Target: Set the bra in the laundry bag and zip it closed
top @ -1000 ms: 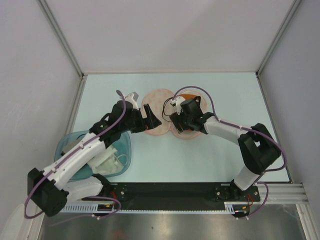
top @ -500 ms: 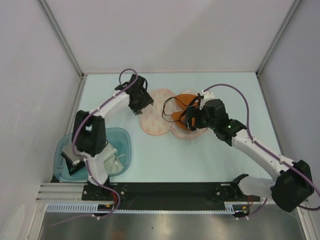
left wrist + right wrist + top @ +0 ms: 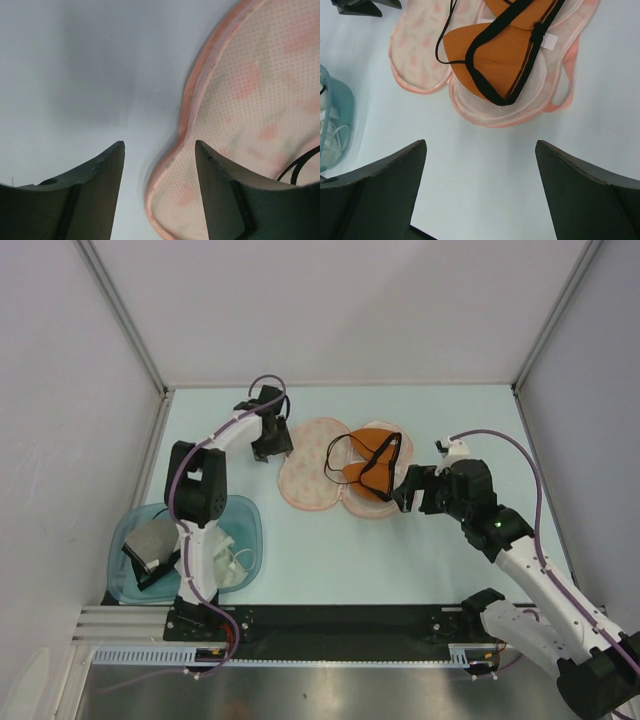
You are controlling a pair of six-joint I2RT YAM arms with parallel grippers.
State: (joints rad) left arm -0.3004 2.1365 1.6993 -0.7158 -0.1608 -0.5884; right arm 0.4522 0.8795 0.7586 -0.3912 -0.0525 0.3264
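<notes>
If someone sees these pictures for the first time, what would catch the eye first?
The orange bra lies on the right half of the open laundry bag, mid-table, black straps looping onto the left half. The left gripper stands open at the bag's left edge; the right gripper, open and empty, is to its right.

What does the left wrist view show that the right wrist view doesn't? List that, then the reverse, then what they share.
Left wrist only: the fine dotted mesh lining of the laundry bag, its rim seen between the open left fingers. Right wrist only: the orange cups of the bra lying in the bag's other half, a teal tub, and the open right fingers. Both: the open laundry bag, a black bra strap and the pale table.
</notes>
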